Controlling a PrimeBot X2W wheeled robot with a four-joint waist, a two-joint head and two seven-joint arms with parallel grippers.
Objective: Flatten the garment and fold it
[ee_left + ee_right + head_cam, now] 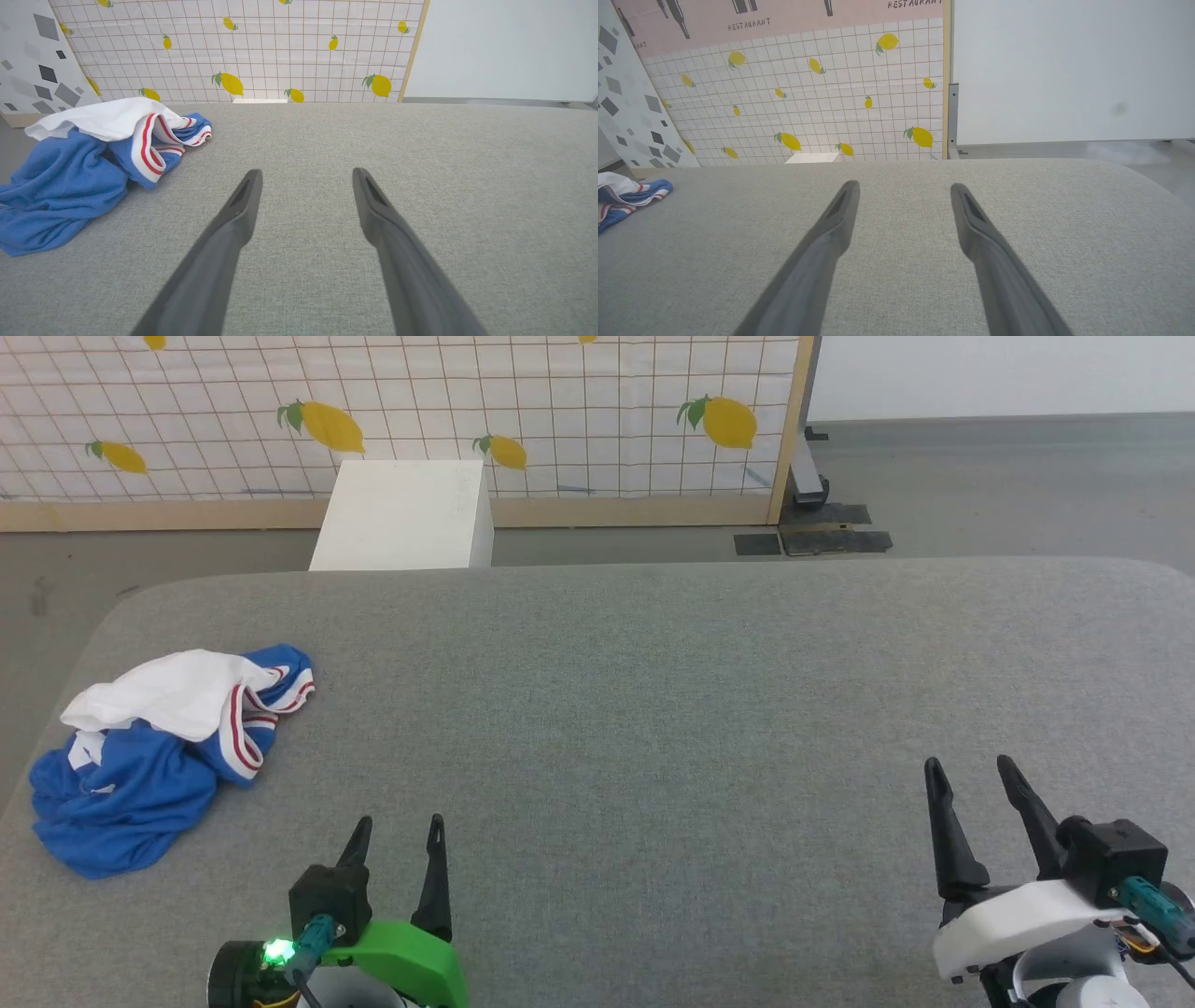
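The garment (159,761) lies crumpled in a heap at the left edge of the grey surface: blue fabric below, white fabric on top, red-and-white striped trim showing. In the left wrist view the garment (79,172) sits to the left of my fingers, apart from them. The right wrist view catches a corner of the garment (626,198) at its far left. My left gripper (400,826) is open and empty, right of the heap. My right gripper (971,767) is open and empty at the lower right, far from the garment.
The grey padded surface (653,709) spreads wide between and beyond the grippers. A white box (406,513) stands on the floor behind its far edge. A lemon-print tiled panel (420,411) closes the back, with floor to the right.
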